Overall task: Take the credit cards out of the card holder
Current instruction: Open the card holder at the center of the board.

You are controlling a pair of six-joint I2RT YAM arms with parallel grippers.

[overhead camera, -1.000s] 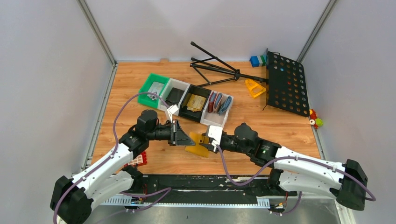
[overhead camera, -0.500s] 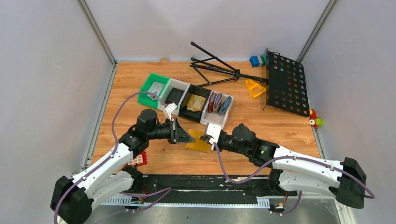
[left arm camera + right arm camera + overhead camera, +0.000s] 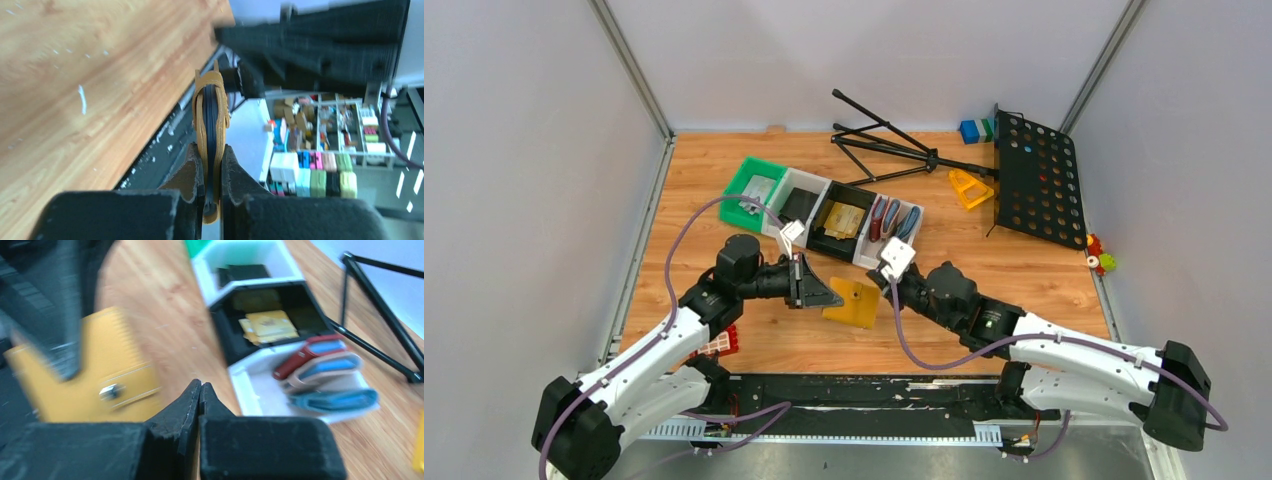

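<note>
I am pinching the card holder (image 3: pixel 852 303) in my nearly closed left gripper (image 3: pixel 212 150), steadying it over the worktop (image 3: pixel 1024 270) for my right gripper (image 3: pixel 200 385). The right gripper is sitting fully closed beside it, seemingly empty. Some credit cards (image 3: pixel 270 322) are lying in the black bin (image 3: pixel 310 315).

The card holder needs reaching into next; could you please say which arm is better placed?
Right, probably: the left gripper is clamped on the card holder; the right gripper is shut, empty and beside it.

Matt mustard card holder (image 3: pixel 852 303), wood-grain table (image 3: pixel 1034 272), smooth plastic bins (image 3: pixel 735 188)
</note>
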